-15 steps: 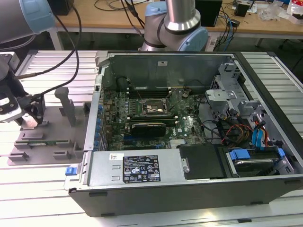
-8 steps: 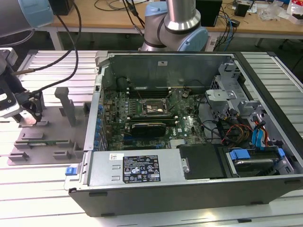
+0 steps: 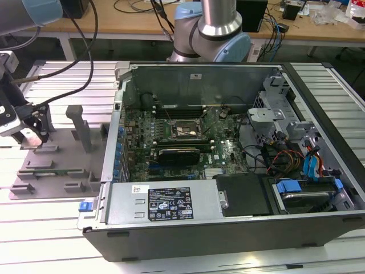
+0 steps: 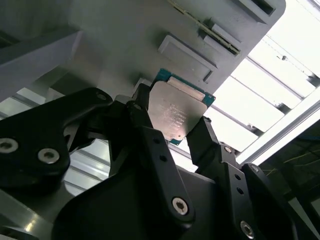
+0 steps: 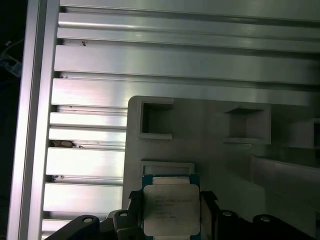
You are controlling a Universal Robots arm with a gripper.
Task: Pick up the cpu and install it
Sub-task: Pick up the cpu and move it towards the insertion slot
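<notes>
Two opposite edges of cpu clamped by claw — lower centre of first wrist view, over grey holder. Judged light, stiff, fragile underneath — edges only to be held.

Faint print on the cpu, unreadable; likewise the black label on the grey cover, exterior view's lower centre.

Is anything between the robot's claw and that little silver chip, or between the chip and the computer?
Nothing is between them: the gripper is shut on opposite edges of the cpu. Towards the motherboard socket, the open case's side wall stands in between.
</notes>
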